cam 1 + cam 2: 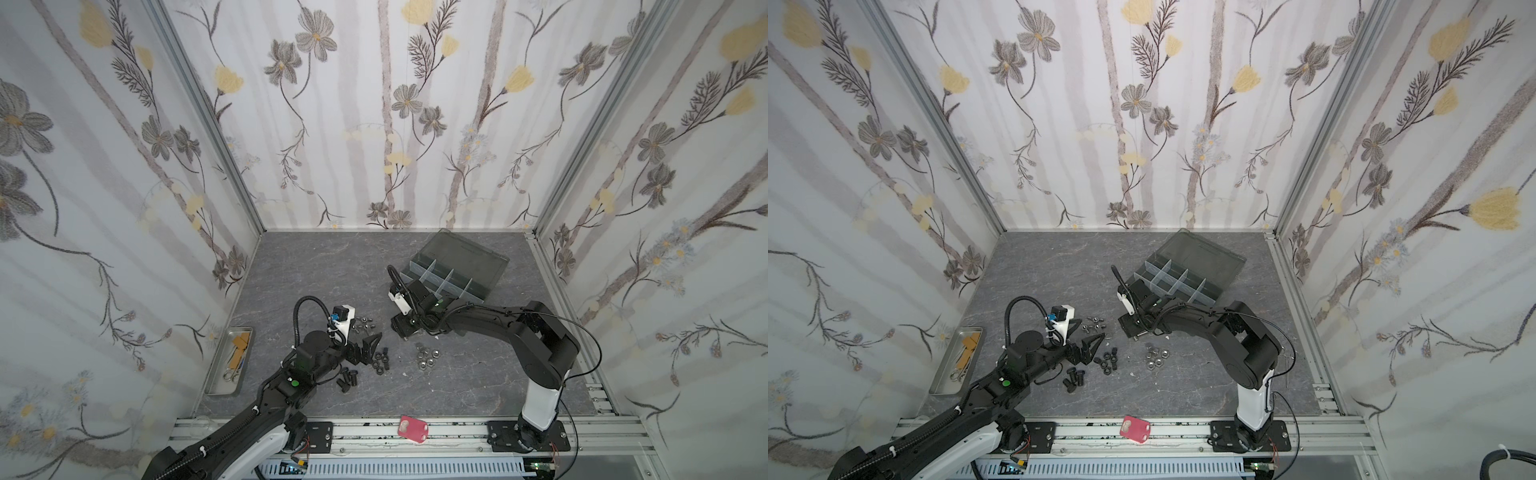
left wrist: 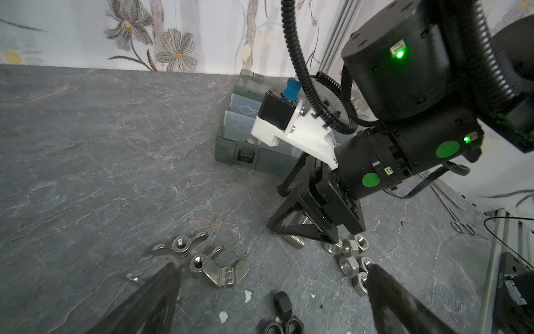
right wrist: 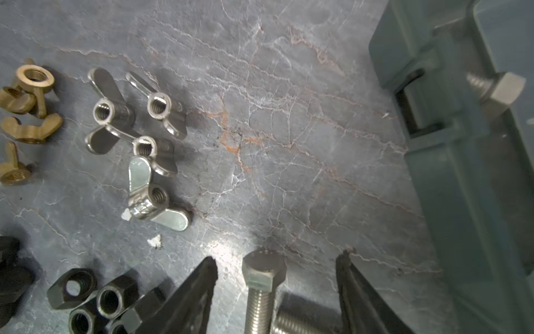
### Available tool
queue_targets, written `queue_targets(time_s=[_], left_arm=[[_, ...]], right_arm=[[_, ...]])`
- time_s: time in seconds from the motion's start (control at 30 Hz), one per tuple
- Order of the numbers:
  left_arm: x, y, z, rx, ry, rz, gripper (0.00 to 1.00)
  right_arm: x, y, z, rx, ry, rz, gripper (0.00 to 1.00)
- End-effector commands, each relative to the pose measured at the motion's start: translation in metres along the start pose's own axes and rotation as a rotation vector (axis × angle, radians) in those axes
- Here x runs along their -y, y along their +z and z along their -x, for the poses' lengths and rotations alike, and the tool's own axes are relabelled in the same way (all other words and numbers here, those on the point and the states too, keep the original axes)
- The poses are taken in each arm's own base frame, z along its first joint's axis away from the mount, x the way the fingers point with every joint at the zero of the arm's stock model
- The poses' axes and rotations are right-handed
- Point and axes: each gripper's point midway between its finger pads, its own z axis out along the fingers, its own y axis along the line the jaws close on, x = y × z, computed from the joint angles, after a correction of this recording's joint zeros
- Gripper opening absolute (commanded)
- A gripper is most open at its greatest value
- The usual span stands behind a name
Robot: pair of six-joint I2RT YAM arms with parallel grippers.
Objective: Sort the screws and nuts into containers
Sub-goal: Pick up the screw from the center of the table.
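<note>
My right pincer (image 3: 278, 257) stands open astride a silver screw (image 3: 264, 277) lying on the table (image 3: 289, 115), neither finger touching it. Bare slate runs to the organizer box (image 3: 462, 188) wall nearby. My left pincer (image 2: 273, 269) gapes wide near black nuts (image 2: 284, 306), with silver nuts (image 2: 351, 260) beside one fingertip.

No word, number or brand can be read anywhere. In the left wrist view a dark unit (image 2: 511, 300) carries a small label (image 2: 515, 284) whose print is too small to make out. The head of the silver bolt (image 3: 264, 270) shows faint stamped marks, which are illegible. The organizer box (image 2: 245, 154) has plain diamond outlines on its clear inserts.
</note>
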Motion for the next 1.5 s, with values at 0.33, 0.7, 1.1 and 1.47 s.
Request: queue_targets(time_s=[0.33, 0.7, 1.1, 1.47], left_arm=[[-0.008, 0.001, -0.006, 0.023, 0.032, 0.037, 1.00], [-0.014, 0.000, -0.004, 0.043, 0.039, 0.067, 1.00], [-0.015, -0.004, 0.000, 0.071, 0.043, 0.073, 1.00], [-0.015, -0.005, 0.000, 0.075, 0.042, 0.074, 1.00]], right_arm=[[-0.011, 0.016, -0.036, -0.074, -0.004, 0.006, 0.45], [-0.016, 0.008, 0.001, -0.002, -0.038, 0.009, 0.11], [0.066, -0.016, 0.134, 0.217, 0.075, -0.100, 0.11], [0.095, 0.007, 0.139, 0.193, 0.065, -0.155, 0.36]])
